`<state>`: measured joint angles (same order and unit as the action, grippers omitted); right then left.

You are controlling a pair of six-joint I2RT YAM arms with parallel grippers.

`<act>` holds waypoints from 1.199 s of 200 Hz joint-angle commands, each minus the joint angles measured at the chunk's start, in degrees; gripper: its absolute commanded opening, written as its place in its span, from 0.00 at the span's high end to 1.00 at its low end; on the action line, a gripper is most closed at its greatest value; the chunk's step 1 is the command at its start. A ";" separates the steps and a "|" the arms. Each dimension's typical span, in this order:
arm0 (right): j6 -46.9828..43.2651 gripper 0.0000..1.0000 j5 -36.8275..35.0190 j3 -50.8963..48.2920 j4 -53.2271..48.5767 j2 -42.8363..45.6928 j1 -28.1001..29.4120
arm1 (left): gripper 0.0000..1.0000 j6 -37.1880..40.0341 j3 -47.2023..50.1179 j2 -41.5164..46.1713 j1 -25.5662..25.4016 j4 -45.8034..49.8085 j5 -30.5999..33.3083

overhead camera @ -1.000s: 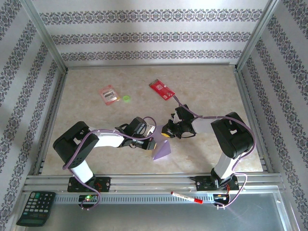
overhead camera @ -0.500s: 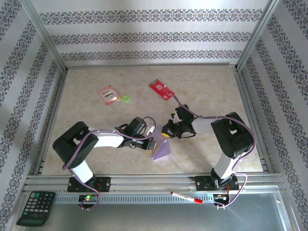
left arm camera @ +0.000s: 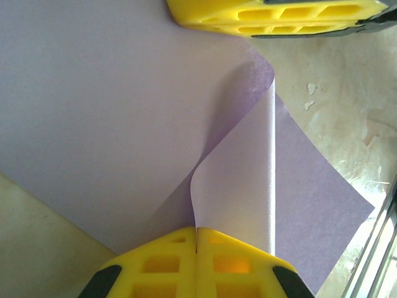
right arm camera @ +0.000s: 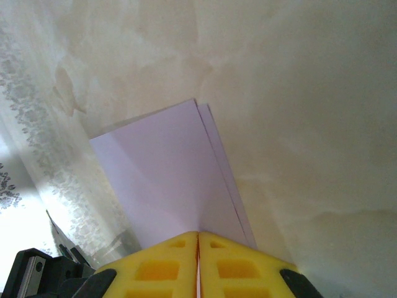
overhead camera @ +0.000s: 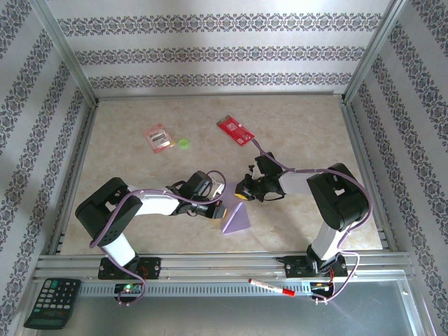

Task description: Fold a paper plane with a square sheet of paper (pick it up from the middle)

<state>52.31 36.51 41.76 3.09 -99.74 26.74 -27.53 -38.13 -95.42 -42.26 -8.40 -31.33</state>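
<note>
Left claw (left arm camera: 197, 231) clamped fully shut on the thin pale lilac folded paper sheet (overhead camera: 236, 220). Right claw (right arm camera: 198, 234) pinched shut on its far tip. Sheet's between my arms, near the front of the beige table (overhead camera: 301, 126). Red rectangular card (overhead camera: 235, 130) lies farther back.

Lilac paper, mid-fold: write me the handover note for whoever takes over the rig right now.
Left gripper: shut on a raised fold of the lilac sheet.
Right gripper: shut on the sheet at the opposite side.
Sheet: front centre of the table, held between the two grippers.
Done: sheet gripped and at least one fold made. Its layers overlap, and it looks like a triangle from above.
Left: it is not yet a slim dart, so the narrowing folds are probably still to do.
</note>
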 commanded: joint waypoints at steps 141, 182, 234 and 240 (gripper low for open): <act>0.51 0.91 -1.72 -2.03 -0.24 -1.75 0.59 | 0.97 -0.62 -1.43 -1.28 0.86 0.23 -0.85; 0.51 0.91 -1.76 -2.12 -0.14 -1.81 0.51 | 0.97 -0.69 -0.94 -0.15 0.82 0.25 -0.26; 0.50 0.91 -1.69 -2.03 -0.13 -1.95 0.60 | 0.97 -0.51 -0.37 0.85 1.14 0.77 0.15; 0.46 0.91 -1.71 -2.03 -0.18 -1.95 0.56 | 0.97 -0.60 -0.32 0.84 1.21 0.60 0.14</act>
<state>52.36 36.51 41.43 3.68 -99.68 26.74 -27.73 -38.76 -95.83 -42.24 -8.25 -31.48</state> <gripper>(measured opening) 0.093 0.049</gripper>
